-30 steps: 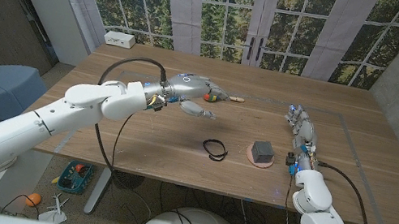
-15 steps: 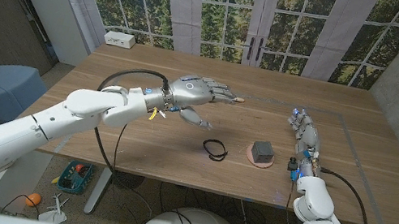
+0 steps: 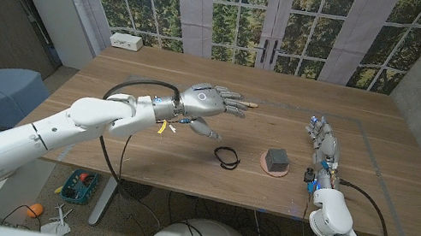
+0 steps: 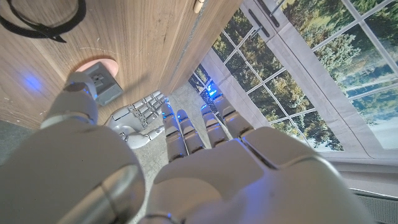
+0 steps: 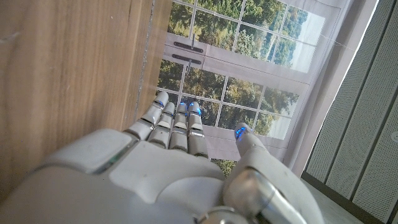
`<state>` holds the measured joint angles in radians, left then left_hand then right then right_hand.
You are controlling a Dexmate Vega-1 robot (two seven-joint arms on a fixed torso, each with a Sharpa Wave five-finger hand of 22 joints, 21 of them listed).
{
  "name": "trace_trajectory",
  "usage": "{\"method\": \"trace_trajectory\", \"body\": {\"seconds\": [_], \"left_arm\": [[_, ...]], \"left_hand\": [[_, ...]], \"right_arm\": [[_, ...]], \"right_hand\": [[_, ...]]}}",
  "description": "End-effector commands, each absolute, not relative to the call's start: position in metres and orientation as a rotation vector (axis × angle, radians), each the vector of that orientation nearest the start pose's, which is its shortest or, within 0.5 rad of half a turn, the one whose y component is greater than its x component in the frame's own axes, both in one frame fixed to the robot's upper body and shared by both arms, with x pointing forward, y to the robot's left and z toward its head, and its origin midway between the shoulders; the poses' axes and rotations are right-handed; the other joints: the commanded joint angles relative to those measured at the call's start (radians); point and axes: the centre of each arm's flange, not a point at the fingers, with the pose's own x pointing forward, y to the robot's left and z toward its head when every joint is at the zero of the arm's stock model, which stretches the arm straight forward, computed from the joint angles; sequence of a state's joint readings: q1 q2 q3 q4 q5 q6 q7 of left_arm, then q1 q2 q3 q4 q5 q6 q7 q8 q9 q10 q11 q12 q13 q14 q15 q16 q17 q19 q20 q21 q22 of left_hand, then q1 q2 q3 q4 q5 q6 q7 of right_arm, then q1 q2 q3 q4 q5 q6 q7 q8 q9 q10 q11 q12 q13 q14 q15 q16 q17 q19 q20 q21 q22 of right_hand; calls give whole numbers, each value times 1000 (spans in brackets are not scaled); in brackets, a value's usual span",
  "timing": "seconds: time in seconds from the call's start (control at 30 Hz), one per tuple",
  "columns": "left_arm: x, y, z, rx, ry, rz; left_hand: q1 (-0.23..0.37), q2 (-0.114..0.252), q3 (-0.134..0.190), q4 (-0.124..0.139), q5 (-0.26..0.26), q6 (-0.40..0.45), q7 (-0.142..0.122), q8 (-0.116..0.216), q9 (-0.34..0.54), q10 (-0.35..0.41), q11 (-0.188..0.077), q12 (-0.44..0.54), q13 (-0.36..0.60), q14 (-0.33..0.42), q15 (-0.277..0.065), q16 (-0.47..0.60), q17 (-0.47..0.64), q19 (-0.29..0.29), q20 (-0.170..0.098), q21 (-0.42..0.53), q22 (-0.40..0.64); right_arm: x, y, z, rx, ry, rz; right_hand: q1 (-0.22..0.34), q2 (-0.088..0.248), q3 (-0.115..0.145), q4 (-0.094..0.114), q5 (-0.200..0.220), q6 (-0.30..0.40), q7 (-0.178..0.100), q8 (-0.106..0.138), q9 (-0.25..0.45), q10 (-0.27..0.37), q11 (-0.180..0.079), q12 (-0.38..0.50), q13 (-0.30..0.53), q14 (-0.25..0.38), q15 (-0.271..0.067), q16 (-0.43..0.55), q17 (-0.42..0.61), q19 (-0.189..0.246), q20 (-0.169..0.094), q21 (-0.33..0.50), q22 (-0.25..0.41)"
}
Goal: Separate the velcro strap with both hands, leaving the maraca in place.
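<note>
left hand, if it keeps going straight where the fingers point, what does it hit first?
Either the small tan object just past the left hand's fingertips, if the hand is low enough, or the right hand; height is unclear. The velcro strap lies off that line.

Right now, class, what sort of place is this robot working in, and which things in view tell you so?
Probably an indoor lab or office room: a wooden table stands before a hanging backdrop printed with tall paned windows and trees, with cables trailing across it and a blue bin beside it.

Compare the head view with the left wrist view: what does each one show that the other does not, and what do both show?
Only the head view: the white box at the table's far left corner and the blue chair. Only the left wrist view: nothing further that I can name. Both: the black strap, the grey block on its pink disc, the open left hand and right hand.
</note>
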<state>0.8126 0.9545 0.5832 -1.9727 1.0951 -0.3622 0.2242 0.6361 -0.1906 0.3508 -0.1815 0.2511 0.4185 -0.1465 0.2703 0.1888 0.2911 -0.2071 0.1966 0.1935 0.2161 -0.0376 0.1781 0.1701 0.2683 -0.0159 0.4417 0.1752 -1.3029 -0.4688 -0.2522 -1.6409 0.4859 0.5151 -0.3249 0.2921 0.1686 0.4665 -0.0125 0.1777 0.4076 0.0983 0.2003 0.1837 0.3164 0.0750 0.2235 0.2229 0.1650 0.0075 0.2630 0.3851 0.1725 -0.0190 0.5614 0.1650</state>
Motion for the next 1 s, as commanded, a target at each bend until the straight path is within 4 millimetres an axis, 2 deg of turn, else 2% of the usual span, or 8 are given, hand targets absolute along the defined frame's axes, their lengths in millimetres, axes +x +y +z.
{"method": "trace_trajectory", "body": {"seconds": [0.03,0.43,0.63,0.77,0.83,0.93,0.97,1.0], "left_arm": [[490,140,-2,1976,-1385,-216],[497,137,-11,2021,-1312,-284],[499,131,-11,2025,-1278,-325],[500,127,-9,2041,-1264,-343],[501,125,-9,2059,-1284,-388],[501,123,-10,2059,-1286,-398],[501,122,-10,2061,-1286,-399],[501,121,-11,2065,-1285,-400]], "left_hand": [[14,1,-6,1,6,4,-3,5,3,15,-2,10,2,-1,-102,6,3,1,9,-8,1],[57,31,-7,7,11,-27,-15,-10,3,5,1,2,3,-18,-84,2,3,-8,21,-29,3],[142,103,35,5,-22,22,0,8,7,10,5,4,4,-30,-73,3,3,-18,35,-51,4],[216,125,60,1,-42,97,5,41,13,101,-13,28,7,-19,-83,11,2,-25,43,-74,6],[239,129,66,4,-46,146,-12,63,17,150,-13,37,9,-3,-91,14,1,-24,46,-83,6],[251,127,61,9,-53,223,-24,98,22,230,-15,50,12,28,-118,20,2,-17,47,-95,6],[246,108,46,10,-62,257,-27,115,24,280,-15,59,14,44,-129,21,2,-11,42,-102,6],[244,107,43,12,-64,271,-23,120,23,291,-16,59,14,51,-133,22,3,-8,41,-103,6]], "right_arm": [[534,-288,-132,181,-704,-62],[534,-287,-135,183,-702,-57],[534,-288,-136,192,-701,-61],[534,-289,-136,182,-704,-54],[534,-289,-136,185,-703,-57],[534,-290,-137,192,-703,-59],[534,-291,-137,193,-704,-60],[533,-291,-138,193,-704,-61]], "right_hand": [[-7,1,-5,-1,-3,8,1,3,4,9,2,2,2,10,-1,7,2,12,3,-7,5],[-9,1,-6,-3,-3,15,0,4,4,13,6,3,3,10,-1,8,2,17,5,-15,5],[-10,1,-6,-4,-3,17,0,4,5,15,6,3,3,10,0,8,1,18,6,-17,5],[-11,1,-7,-5,-3,19,0,4,5,18,7,4,3,10,0,9,1,19,7,-19,5],[-11,1,-7,-5,-3,20,0,4,5,18,8,4,3,10,0,9,1,19,7,-20,5],[-12,1,-7,-5,-3,21,1,4,5,22,8,5,4,11,2,9,1,20,7,-21,5],[-12,1,-7,-5,-3,22,1,4,5,22,8,5,4,11,2,9,1,20,7,-22,5],[-12,0,-7,-5,-3,22,0,4,5,22,8,5,4,11,2,9,1,21,8,-22,5]]}}
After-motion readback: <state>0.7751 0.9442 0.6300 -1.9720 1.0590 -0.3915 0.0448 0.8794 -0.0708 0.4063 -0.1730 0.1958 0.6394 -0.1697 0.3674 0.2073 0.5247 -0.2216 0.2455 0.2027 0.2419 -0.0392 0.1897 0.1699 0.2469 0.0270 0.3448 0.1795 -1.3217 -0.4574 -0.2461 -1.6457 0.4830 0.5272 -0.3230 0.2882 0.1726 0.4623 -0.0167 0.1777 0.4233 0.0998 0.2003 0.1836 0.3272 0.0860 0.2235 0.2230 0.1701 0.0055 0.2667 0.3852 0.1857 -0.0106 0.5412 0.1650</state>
